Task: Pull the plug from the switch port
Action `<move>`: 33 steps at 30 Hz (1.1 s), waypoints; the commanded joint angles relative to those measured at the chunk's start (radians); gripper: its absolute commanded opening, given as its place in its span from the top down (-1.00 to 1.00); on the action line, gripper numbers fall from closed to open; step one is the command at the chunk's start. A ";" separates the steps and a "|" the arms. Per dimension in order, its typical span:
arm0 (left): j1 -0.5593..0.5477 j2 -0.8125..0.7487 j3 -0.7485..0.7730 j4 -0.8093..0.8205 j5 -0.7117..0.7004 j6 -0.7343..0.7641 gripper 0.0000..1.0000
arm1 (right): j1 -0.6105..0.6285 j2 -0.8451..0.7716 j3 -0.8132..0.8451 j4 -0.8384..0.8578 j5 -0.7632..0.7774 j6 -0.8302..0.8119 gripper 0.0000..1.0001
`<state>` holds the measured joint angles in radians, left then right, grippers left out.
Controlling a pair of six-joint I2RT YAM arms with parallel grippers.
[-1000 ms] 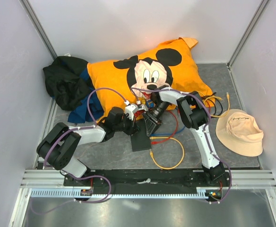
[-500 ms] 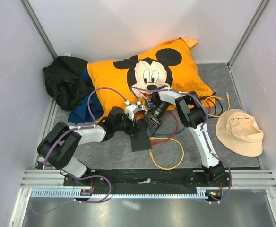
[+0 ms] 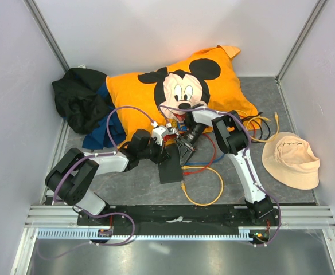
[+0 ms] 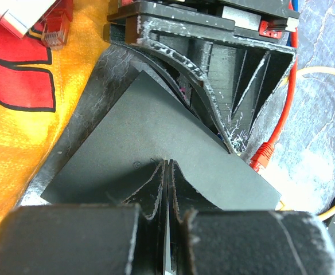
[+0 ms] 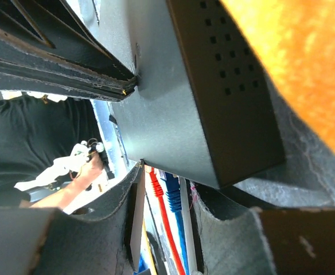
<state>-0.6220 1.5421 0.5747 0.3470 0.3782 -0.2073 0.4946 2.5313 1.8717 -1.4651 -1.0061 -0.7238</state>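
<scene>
The right gripper (image 3: 182, 152), jaws narrowed this past second yet still apart around the cables (image 5: 168, 195), sits at 3 o'clock of the switch (image 3: 169, 168), itself at the pillow's (image 3: 213, 86) 6 o'clock and pinned by the shut, empty left gripper (image 4: 167, 165), so a grasp looks imminent.

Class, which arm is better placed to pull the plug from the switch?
Right: the right gripper straddles the red cable and blue cable leaving the switch; the left gripper, shut, touches its top.
</scene>
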 commanded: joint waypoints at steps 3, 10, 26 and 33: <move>-0.008 0.035 -0.038 -0.163 -0.019 0.042 0.96 | -0.001 0.118 0.029 0.068 0.213 -0.129 0.28; -0.008 0.039 -0.039 -0.161 -0.018 0.043 0.96 | -0.001 0.116 0.027 0.069 0.230 -0.132 0.42; -0.008 0.035 -0.042 -0.158 -0.013 0.045 0.96 | -0.017 0.109 -0.002 0.017 0.256 -0.216 0.19; -0.008 0.033 -0.041 -0.158 -0.010 0.045 0.96 | -0.044 0.144 0.027 0.031 0.247 -0.134 0.36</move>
<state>-0.6224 1.5421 0.5747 0.3473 0.3786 -0.2073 0.4793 2.5645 1.8996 -1.5425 -0.9737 -0.8009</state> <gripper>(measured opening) 0.023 0.321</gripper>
